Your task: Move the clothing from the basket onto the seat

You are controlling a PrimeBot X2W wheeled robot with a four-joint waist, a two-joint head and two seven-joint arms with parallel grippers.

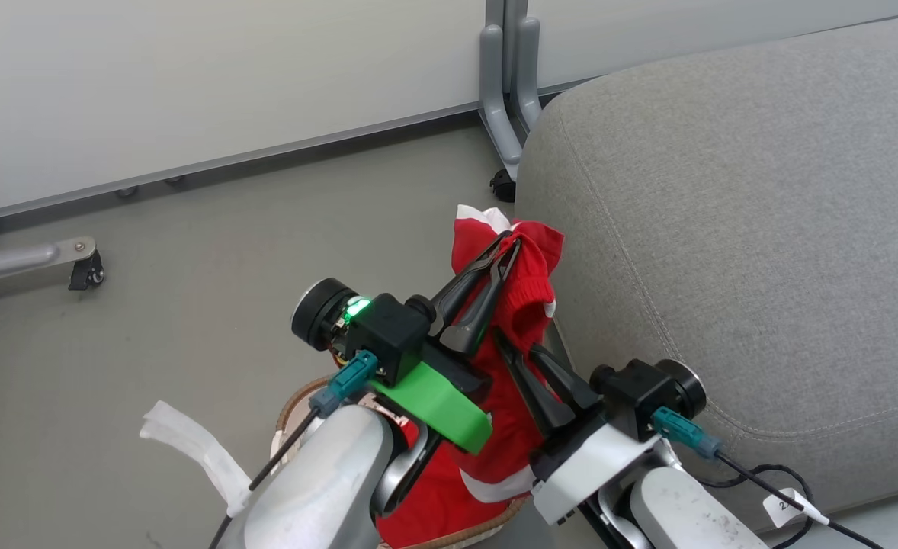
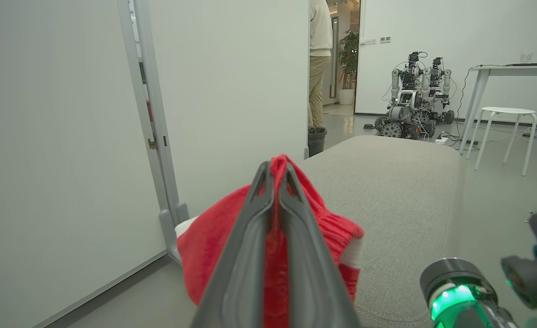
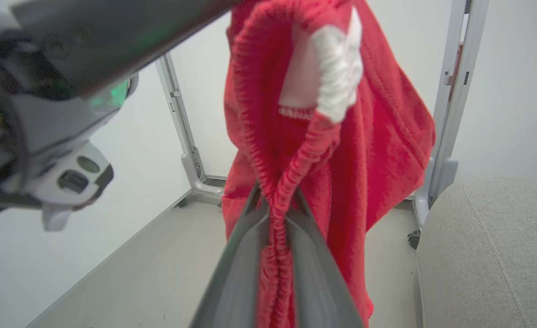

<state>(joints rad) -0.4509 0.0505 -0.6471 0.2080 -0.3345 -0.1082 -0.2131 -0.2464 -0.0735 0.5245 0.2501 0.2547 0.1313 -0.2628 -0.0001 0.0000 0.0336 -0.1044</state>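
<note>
A red piece of clothing (image 1: 525,305) with white trim hangs lifted above the basket, whose brown woven rim (image 1: 294,402) peeks out from behind my left forearm. My left gripper (image 1: 511,242) is shut on the garment's top, right beside the edge of the grey seat (image 1: 761,229). My right gripper (image 1: 502,339) is lower down, its fingers closed on the cloth. In the right wrist view the right gripper (image 3: 275,196) pinches a ribbed red hem of the clothing (image 3: 378,136). In the left wrist view the left gripper (image 2: 275,171) grips the clothing (image 2: 214,241), with the seat (image 2: 396,191) stretching away behind.
A white strip of tape is stuck to my left arm's cable, left of the basket. Grey partition feet (image 1: 506,91) and a caster (image 1: 87,274) stand near the wall. A cable with a tag (image 1: 788,503) runs by the seat. Farther off are a person (image 2: 319,64), parked robots (image 2: 414,100) and a white stool (image 2: 505,132).
</note>
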